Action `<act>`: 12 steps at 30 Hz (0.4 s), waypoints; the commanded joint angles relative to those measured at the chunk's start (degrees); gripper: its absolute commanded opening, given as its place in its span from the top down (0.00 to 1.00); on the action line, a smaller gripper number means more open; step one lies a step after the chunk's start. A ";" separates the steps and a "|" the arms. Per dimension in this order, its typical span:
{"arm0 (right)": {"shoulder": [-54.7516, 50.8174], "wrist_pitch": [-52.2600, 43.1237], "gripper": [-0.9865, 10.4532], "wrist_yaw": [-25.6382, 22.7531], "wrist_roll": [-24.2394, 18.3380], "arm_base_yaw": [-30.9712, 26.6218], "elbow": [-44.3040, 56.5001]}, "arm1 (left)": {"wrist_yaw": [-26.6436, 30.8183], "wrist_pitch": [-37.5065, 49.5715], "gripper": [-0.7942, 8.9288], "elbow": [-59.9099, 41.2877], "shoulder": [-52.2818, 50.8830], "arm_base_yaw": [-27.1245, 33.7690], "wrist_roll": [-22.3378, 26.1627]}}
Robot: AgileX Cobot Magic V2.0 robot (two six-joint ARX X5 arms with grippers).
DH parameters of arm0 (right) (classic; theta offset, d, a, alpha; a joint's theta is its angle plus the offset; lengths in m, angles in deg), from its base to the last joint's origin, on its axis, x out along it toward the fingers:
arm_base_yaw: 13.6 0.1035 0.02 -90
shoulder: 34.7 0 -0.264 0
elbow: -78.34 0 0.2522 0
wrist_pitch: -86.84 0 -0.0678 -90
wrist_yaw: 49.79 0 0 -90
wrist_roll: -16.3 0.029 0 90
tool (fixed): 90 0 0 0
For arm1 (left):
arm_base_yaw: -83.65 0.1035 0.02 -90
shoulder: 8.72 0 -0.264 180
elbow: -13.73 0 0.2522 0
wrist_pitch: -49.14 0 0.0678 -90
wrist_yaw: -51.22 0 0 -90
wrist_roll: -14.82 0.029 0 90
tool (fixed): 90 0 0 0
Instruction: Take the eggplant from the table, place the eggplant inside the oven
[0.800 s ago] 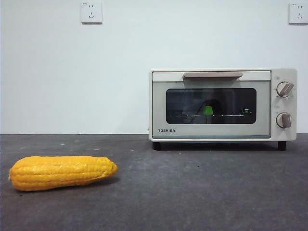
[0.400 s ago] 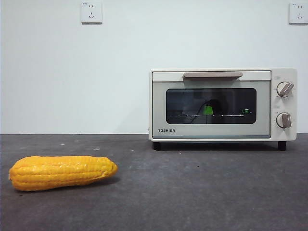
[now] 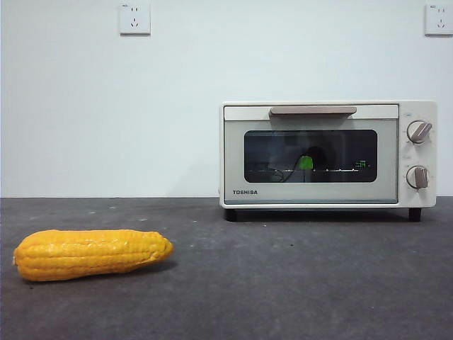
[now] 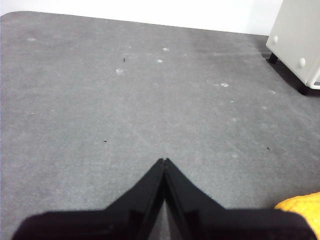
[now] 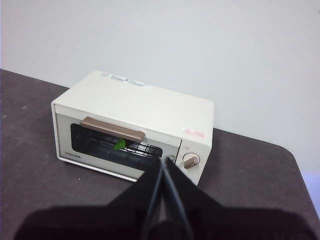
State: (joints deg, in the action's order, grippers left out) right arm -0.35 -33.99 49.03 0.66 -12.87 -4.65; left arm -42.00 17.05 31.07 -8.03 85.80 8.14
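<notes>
Yellow-orange corn (image 3: 92, 253) lies on its side at the left of the grey surface (image 3: 283, 283), well apart from everything else; my left wrist camera catches only one cut-off end of it at the picture's edge (image 4: 302, 212). My left pincer (image 4: 163, 161) hangs over bare surface beside the corn, its two black jaws pressed tip to tip with nothing between them. From that camera the oven is only a cropped corner with a foot or two.

Further right, the oven (image 3: 328, 154) stands at the back of the surface against the white wall, its door closed and the beige handle (image 3: 313, 110) across the top. Through the dark glass I can make out a small bright green patch (image 3: 306, 162) at about rack height, with a dark rounded shape around it. That is the eggplant's stem cap; the purple body blends into the dark interior and reflections, so I cannot tell how it lies. My right wrist camera shows the same green spot (image 5: 119, 144) behind the glass, just below the handle, over the wire rack (image 5: 142, 149).

Two knobs (image 3: 418, 132) sit one above the other at the oven's right side. My right pincer (image 5: 164, 160) hovers in front of the oven, apart from it, jaws closed together and empty.

Two wall sockets (image 3: 134, 18) sit high up, the right one cropped.
</notes>
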 commanded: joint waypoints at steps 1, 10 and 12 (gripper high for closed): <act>-3.19 -3.65 0.91 -0.07 0.61 -0.07 6.93 | -0.17 0.50 0.92 -0.48 -0.02 0.17 -0.31; -11.76 -15.19 0.91 0.15 0.66 -0.04 27.41 | -0.17 0.50 0.92 -0.48 -0.02 0.17 -0.31; -13.62 -17.09 0.91 0.15 0.66 0.02 31.56 | -0.17 0.50 0.92 -0.48 -0.02 0.17 -0.31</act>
State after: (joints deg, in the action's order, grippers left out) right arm -13.05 -49.99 49.16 0.66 -12.87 24.81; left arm -42.00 17.05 31.07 -8.03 85.80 8.14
